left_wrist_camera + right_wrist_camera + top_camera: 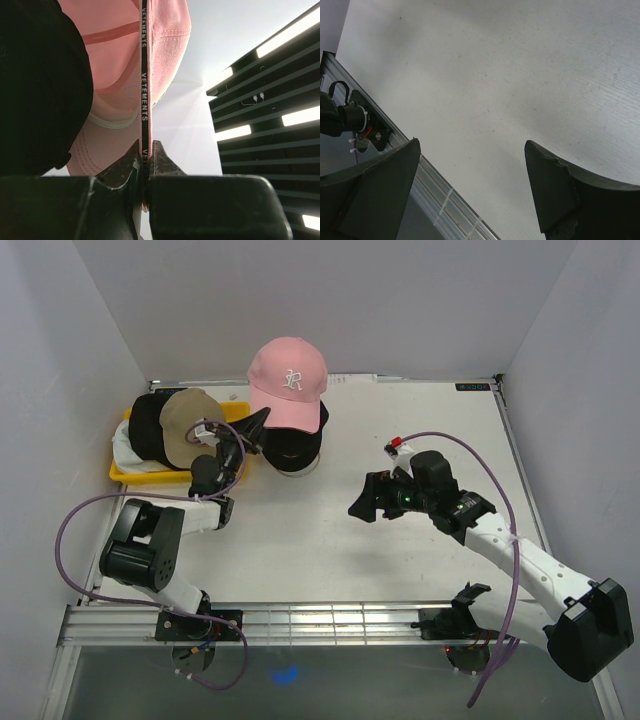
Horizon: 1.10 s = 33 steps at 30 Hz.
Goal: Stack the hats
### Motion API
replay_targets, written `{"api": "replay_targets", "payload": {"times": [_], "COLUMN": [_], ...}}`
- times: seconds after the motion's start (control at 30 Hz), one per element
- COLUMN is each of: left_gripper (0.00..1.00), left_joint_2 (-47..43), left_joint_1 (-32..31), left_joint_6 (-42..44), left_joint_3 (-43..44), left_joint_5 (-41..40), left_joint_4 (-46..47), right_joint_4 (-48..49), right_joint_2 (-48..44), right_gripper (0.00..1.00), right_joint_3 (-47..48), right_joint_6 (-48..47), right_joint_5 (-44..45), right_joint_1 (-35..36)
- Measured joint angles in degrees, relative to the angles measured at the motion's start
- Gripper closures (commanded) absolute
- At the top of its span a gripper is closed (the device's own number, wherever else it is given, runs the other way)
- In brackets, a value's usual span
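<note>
Left gripper (pixel 145 152) clamps pink cap (pixel 288 375) by brim | pink cap held above black cap (pixel 292 452), table's far middle | tan cap (pixel 188 425) in yellow tray (pixel 122 476) | right gripper (pixel 362 502) spread wide, holding nothing, above table (pixel 320 550)

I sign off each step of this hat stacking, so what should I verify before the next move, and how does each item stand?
1. Left gripper shut on the pink cap edge: ok.
2. Pink cap over the black cap: ok.
3. Right gripper open, empty: ok.
4. Right gripper apart from both caps: ok.
5. Tan cap stacked: not ok, it lies in the yellow tray.
6. Pink cap seated level: not yet.
</note>
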Motion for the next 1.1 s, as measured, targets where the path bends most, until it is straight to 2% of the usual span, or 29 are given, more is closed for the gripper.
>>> {"api": "replay_targets", "payload": {"times": [0.77, 1.1], "left_gripper": [1.00, 1.00], "left_joint_2": [-5.22, -5.25], "left_joint_1": [-1.29, -1.70], "left_joint_6": [0.68, 0.87], "left_joint_3": [-11.47, -15.58], "left_joint_5": [-1.11, -1.14], "left_joint_4": [0.31, 1.36], "right_joint_4": [-0.02, 0.02], "right_joint_2": [-1.73, 0.39], "right_gripper": [0.10, 0.10], "right_joint_3": [0.42, 3.15], "right_joint_6": [2.56, 2.60], "right_joint_5": [-0.26, -0.31], "right_joint_1": [0.00, 0.00]}}
